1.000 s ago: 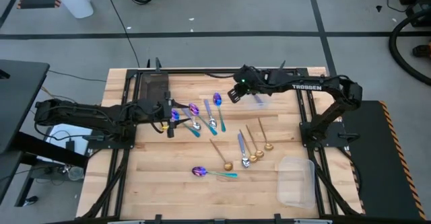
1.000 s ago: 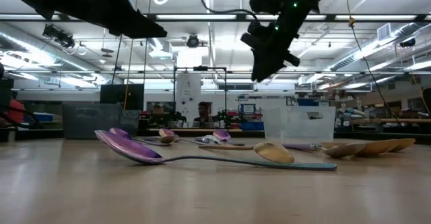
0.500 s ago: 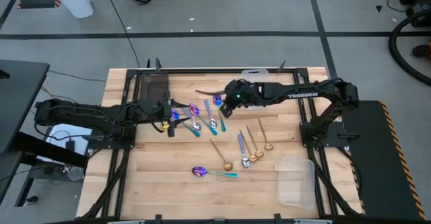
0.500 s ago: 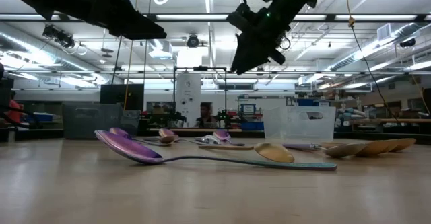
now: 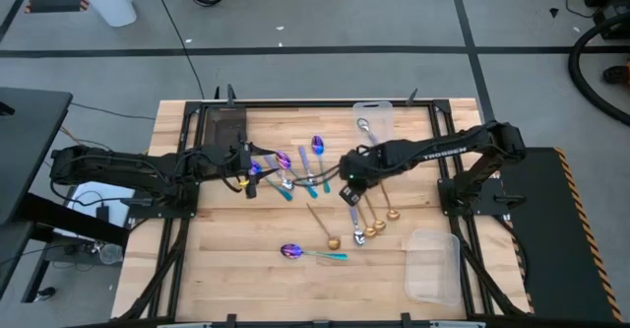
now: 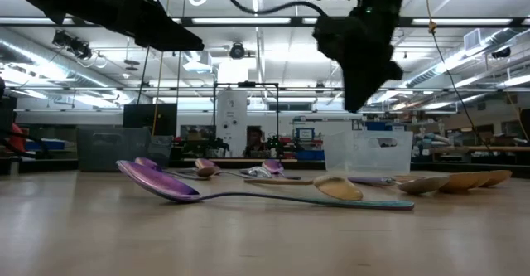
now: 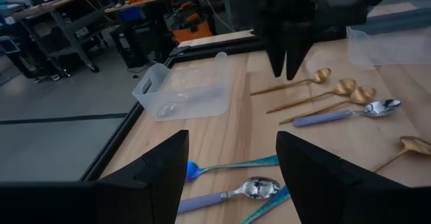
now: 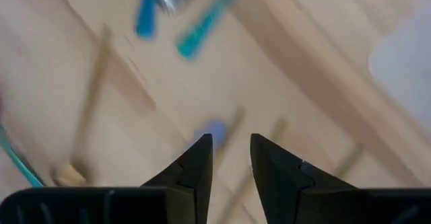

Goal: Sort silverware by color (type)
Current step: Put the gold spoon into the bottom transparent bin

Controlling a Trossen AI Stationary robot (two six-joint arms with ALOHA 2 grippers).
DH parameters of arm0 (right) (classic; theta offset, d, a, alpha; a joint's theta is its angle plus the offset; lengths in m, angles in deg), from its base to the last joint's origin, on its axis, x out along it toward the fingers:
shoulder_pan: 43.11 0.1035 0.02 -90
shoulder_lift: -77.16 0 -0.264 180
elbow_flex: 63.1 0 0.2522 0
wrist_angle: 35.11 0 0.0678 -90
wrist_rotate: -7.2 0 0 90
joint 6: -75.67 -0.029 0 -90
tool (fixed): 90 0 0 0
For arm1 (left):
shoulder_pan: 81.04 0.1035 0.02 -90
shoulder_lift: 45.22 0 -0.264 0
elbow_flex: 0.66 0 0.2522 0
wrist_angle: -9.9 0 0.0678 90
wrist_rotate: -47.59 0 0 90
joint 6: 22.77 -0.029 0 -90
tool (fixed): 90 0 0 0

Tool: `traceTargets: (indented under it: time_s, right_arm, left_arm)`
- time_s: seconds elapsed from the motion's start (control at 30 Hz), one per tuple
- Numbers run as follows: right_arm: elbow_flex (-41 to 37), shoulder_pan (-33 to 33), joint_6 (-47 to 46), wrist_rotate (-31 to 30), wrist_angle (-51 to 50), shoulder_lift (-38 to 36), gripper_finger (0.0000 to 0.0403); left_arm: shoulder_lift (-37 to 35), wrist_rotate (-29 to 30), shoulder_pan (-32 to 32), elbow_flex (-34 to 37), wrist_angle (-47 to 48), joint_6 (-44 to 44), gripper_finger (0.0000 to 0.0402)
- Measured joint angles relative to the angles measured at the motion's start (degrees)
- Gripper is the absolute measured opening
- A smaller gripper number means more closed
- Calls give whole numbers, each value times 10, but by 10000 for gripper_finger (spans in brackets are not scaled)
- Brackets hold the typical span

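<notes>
A wooden counter (image 5: 256,269) seen from above carries scattered silverware (image 5: 313,254), and since a second ago the right gripper (image 5: 350,192) has swung from the clear bin (image 5: 375,121) at the far edge, where a silver-bowled spoon (image 5: 365,128) now lies, to hover over the lavender-handled spoon (image 5: 352,213) beside the gold ones, likely the next pick. The left gripper (image 5: 250,175) waits half open by the left cluster. In the right wrist view, the empty jaws stand narrowly parted, with the lavender handle tip (image 8: 212,130) just beyond them.

Right hand (image 5: 350,192) swung from the far bin (image 5: 375,119) (spoon (image 5: 363,126) apparently dropped) to mid-table
</notes>
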Motion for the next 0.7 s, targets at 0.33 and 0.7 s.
traceTargets:
  time_s: [0.33, 0.7]
  right_arm:
    - [-59, 33, -49, 23, -75, -1, 110]
    - [-81, 50, 327, 28, -78, -1, 110]
  left_arm:
    - [0, 0, 0, 0, -4, -1, 231]
    - [0, 0, 0, 0, -4, -21, 231]
